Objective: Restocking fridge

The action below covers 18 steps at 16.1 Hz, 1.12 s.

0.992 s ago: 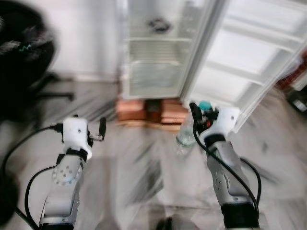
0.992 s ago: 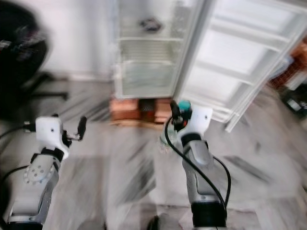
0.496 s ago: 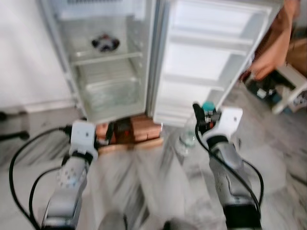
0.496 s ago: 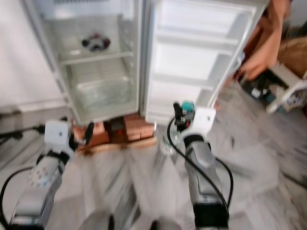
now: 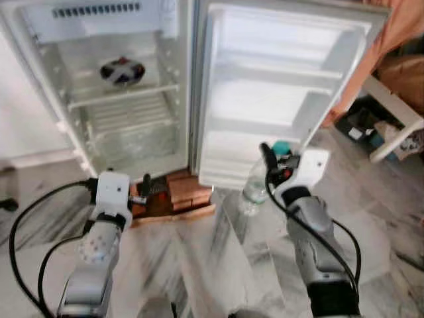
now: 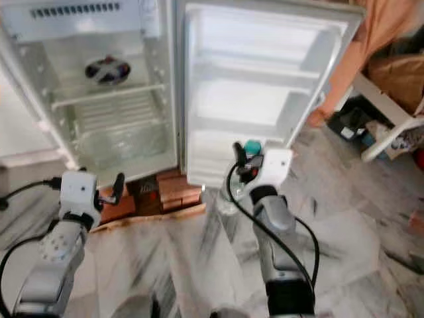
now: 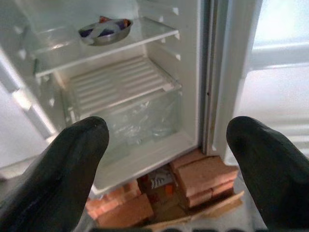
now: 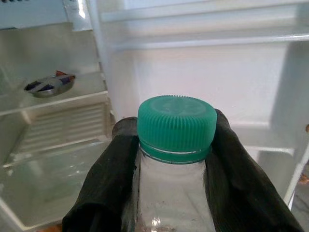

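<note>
The fridge stands open before me, its white door swung out to the right with bare door shelves. A small bowl sits on the upper glass shelf; below it are a ribbed shelf and a clear drawer. My right gripper is shut on the neck of a clear bottle with a green cap, held upright in front of the door's lower edge. My left gripper is open with nothing in it, low before the fridge's bottom.
The fridge rests on red bricks and a wooden board on the grey marble floor. An orange cloth, a white frame and dark clutter stand at the right. Black cables trail from both arms.
The whole view has shifted: the camera came nearer and the fridge now looms larger and sharper. The bottle stays in my right gripper; the left stays open.
</note>
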Available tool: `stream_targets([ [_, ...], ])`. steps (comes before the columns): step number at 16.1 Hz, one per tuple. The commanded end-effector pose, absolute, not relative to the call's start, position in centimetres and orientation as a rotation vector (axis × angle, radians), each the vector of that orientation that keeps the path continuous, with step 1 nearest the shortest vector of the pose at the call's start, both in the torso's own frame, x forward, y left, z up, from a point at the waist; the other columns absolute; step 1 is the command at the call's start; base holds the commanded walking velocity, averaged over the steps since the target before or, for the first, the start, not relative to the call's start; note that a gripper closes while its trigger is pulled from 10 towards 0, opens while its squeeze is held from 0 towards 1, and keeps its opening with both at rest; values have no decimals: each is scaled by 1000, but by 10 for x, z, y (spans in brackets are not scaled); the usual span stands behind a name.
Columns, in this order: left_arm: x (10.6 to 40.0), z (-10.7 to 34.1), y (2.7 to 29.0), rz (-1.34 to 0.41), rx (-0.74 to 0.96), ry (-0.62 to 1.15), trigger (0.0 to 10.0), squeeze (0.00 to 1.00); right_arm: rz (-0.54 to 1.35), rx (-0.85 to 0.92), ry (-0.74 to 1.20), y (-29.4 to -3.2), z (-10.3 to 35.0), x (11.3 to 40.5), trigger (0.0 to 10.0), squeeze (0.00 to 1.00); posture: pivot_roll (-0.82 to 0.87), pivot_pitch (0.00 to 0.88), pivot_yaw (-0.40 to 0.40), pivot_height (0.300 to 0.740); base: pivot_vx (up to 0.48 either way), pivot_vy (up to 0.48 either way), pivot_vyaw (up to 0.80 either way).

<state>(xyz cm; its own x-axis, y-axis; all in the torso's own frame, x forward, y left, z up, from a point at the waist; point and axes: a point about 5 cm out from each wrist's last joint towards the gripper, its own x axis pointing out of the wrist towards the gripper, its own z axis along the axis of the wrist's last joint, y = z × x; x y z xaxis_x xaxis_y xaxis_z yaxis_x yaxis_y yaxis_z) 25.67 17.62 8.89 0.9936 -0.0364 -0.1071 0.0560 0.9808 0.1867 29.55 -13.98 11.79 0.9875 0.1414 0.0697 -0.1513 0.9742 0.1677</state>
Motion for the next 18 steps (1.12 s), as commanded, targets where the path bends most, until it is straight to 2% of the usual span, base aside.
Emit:
stream_targets([
  [1,249,74,176,-59,197,171,10000,0,107,151,-109,-153,125,295,10000,0,167,68,-60,740,0,0,706],
  [4,239,73,192,-35,162,191,10000,0,92,137,-151,-154,134,298,10000,0,166,71,-38,740,0,0,715],
  [8,243,85,178,-67,159,122,10000,0,99,123,-156,-151,130,292,10000,0,152,80,-30,740,0,0,581],
  [14,239,84,166,-92,131,119,10000,0,77,107,-136,-156,122,286,10000,0,155,87,-46,740,0,0,0],
  [18,236,81,163,-108,125,133,10000,0,84,56,-132,-161,121,283,10000,0,156,84,-58,740,318,0,0],
])
